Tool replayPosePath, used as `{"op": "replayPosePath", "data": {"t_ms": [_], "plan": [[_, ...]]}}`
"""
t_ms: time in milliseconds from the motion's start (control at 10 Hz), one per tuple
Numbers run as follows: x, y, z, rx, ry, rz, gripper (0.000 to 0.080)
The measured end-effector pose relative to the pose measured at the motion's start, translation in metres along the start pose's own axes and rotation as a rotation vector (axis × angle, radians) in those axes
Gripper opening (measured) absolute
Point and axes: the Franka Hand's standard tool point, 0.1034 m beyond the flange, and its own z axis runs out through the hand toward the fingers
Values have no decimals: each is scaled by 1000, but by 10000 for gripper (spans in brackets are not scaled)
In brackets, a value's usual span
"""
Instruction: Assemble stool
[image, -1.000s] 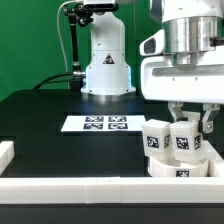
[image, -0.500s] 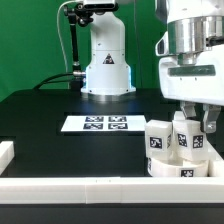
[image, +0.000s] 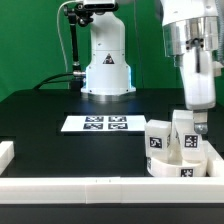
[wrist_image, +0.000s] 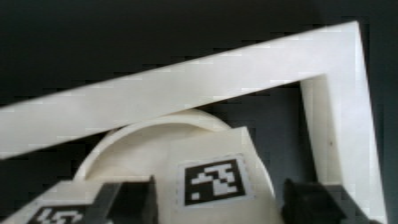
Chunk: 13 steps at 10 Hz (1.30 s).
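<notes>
The gripper's near finger shows in front of a tagged leg (image: 184, 136), jaws closed on it, the seat (image: 178, 168) cut off below, tags clearly visible.

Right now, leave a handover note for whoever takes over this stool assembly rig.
Gripper: down over the stool parts, shut on a leg that shows between its fingers in the wrist view.
Parts: the round seat sits in the corner of the white rail at the exterior view's right, with the legs standing on it; another leg is beside the gripped one.
Marker board: flat on the table.
Done: legs are on the seat; how firmly, I cannot tell.
Left: finish the gripped leg, check the rest.
</notes>
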Motion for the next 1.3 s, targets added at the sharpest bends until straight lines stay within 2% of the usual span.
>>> {"op": "replayPosePath", "data": {"t_ms": [400, 500, 600, 700, 800, 900, 1100, 1200, 1300], "plan": [[-1, 1, 0, -1, -8, 100, 347], [-1, 1, 0, -1, -8, 100, 550], [-1, -2, -5, 5, -14, 69, 550], [-1, -7, -14, 18, -24, 29, 631], [1, -11, -22, 41, -31, -31, 644], [2, -13, -24, 47, -36, -41, 644], [2, -12, -23, 46, -30, -186, 649], [2, -10, -21, 38, -18, -291, 649], [0, -6, -17, 18, 7, -432, 649]]}}
